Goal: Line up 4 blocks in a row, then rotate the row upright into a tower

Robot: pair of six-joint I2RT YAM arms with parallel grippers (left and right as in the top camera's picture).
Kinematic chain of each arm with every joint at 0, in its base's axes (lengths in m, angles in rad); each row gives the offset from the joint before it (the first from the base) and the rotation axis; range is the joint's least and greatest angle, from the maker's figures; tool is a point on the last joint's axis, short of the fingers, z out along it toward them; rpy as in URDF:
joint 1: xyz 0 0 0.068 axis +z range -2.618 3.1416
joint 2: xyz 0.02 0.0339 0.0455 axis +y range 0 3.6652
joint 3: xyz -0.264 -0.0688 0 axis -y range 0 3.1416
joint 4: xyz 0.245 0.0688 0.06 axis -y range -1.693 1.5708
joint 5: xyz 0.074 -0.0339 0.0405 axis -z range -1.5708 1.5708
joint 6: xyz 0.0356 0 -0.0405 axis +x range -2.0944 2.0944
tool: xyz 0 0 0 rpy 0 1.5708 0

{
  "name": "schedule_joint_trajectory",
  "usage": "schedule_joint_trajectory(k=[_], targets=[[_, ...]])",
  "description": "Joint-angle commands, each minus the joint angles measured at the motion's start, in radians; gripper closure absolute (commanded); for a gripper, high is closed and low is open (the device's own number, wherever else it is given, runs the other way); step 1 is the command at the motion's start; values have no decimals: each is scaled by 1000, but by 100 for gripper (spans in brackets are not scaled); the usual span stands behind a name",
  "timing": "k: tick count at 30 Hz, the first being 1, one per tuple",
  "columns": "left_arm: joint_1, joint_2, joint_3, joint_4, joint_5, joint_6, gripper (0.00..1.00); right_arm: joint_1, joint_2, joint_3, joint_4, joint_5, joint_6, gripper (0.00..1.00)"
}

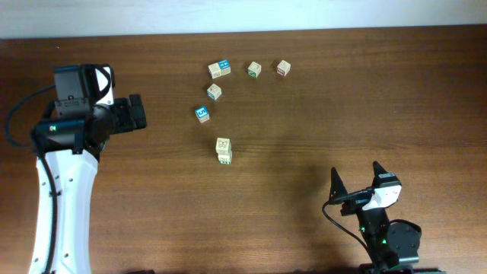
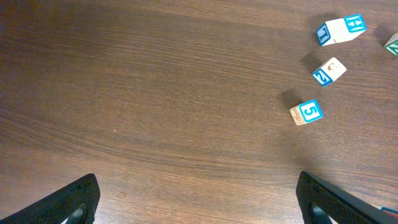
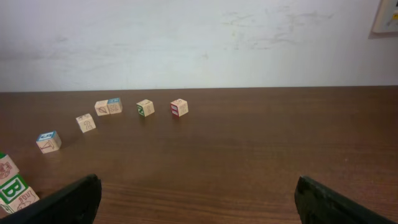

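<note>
Jaws spread wide and empty, the left gripper (image 1: 141, 113) at nine o'clock and right gripper (image 1: 356, 171) at five stand clear of the alphabet blocks (image 1: 254, 69) scattered near twelve, the left already moving while the right stays still.

A white 5 stands on the blue top of a small cube (image 2: 306, 113), and a white H on the blue end of the longer block (image 2: 340, 29). A green B marks the pale cube (image 3: 17, 191) nearest the right wrist camera.

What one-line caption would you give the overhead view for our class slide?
Left gripper and right gripper, both open, flank alphabet blocks scattered on a wooden table.
</note>
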Motion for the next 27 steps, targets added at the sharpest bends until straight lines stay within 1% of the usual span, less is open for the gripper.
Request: schedule_joint_trajectory(k=[1, 3, 5, 6, 7, 8, 11, 15, 16, 17, 19, 20, 21, 23, 27], targets=[[3, -127, -42, -2, -10, 9, 1, -6, -8, -10, 4, -16, 3, 1], [3, -245, -172, 12, -89, 10, 1, -6, -8, -10, 4, -16, 3, 1], [3, -359, -308, 37, -90, 10, 1, -6, -8, -10, 4, -16, 3, 1], [3, -424, -390, 86, -108, 12, 1, -6, -8, -10, 4, -16, 3, 1], [3, -529, -530, 241, -112, 12, 1, -6, -8, -10, 4, -16, 3, 1], [3, -616, -639, 349, -112, 12, 1, -6, -8, -10, 4, -16, 3, 1], [3, -873, -931, 603, -78, 13, 1, -6, -8, -10, 4, -16, 3, 1], [3, -1126, -1191, 823, -43, 14, 1, -6, -8, -10, 4, -16, 3, 1], [2, -1169, -1237, 854, -24, 45, 1, -6, -8, -10, 4, -16, 4, 2], [2, -1234, -1298, 895, 42, 144, 1, -6, -8, -10, 4, -16, 4, 2], [-18, -1300, -1350, 901, 57, 238, 1, -6, -8, -10, 4, -16, 3, 1], [-35, -1336, -1378, 900, 54, 304, 1, -6, -8, -10, 4, -16, 3, 1], [-39, -1352, -1379, 865, 53, 333, 1, -6, -8, -10, 4, -16, 3, 1], [-39, -1392, -1379, 818, 38, 354, 1, -6, -8, -10, 4, -16, 3, 1], [-39, -1405, -1379, 818, 39, 353, 1, -6, -8, -10, 4, -16, 3, 2]])
